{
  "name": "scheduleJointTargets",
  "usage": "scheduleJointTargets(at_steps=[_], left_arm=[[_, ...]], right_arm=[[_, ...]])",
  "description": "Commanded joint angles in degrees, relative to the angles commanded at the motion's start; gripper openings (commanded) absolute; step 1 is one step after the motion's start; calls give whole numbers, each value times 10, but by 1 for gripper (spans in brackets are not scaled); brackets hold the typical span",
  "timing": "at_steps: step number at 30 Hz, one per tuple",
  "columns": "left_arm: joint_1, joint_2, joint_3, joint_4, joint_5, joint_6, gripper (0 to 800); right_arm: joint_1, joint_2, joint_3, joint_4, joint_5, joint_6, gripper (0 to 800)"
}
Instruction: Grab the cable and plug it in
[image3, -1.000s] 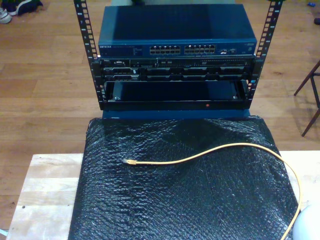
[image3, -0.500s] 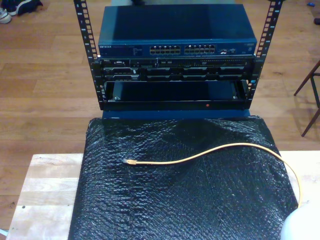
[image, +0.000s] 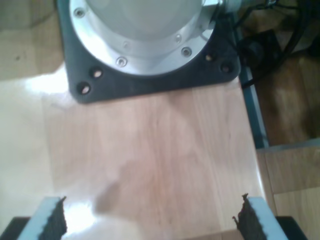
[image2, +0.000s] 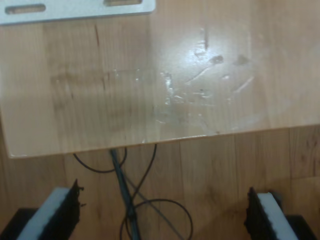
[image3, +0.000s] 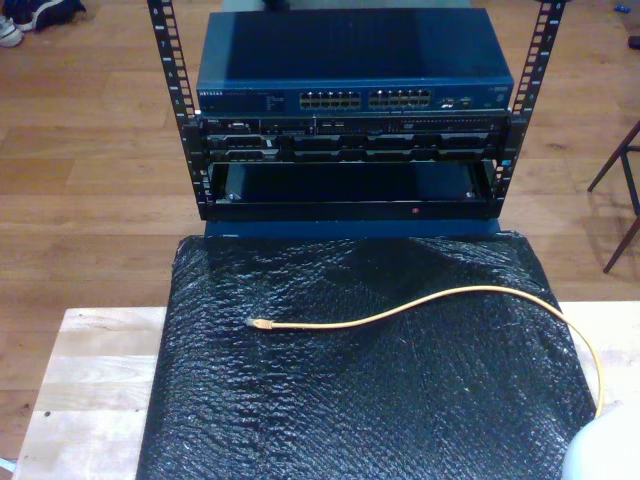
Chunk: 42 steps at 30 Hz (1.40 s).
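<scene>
Where black wrap (image3: 400, 400) covers wood, cable (image3: 420, 305) rests.

My first gripper (image: 150, 220) is wide open above the wooden tabletop (image: 150, 155). A round metal arm base (image: 145, 30) stands on a dark plate (image: 200, 75).

This looks like a robot lab or workshop set up in a room with a wooden floor (image3: 90, 150). A black metal rack (image3: 350, 150) stands there, holding a blue network box (image3: 350, 70) with rows of little ports — the kind of gear used for testing. A light wood tabletop (image3: 90, 390) carries a black bubbly sheet (image3: 370, 400), and a round metal arm base (image: 145, 35) is bolted down — not a home thing.
</scene>
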Motion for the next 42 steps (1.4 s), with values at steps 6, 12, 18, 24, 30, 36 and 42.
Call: scheduleJointTargets(at_steps=[6,12,18,24,30,36,42], left_arm=[[-40,0,-20,-17,16,-29,800],[-92,3,-43,-18,46,-86,800],[-156,5,-55,-31,54,-146,800],[-199,5,-56,-32,54,-193,800],[-222,8,-66,-59,54,-206,800],[-258,27,-84,-84,74,-236,800],[-309,46,-106,-93,90,-297,800]], right_arm=[[54,10,-43,3,24,82,797],[127,57,-98,4,57,185,797],[178,115,-170,14,113,258,797],[193,162,-223,86,184,284,796],[198,192,-259,119,228,323,796],[225,202,-274,140,229,346,796],[284,221,-302,160,228,396,794]])
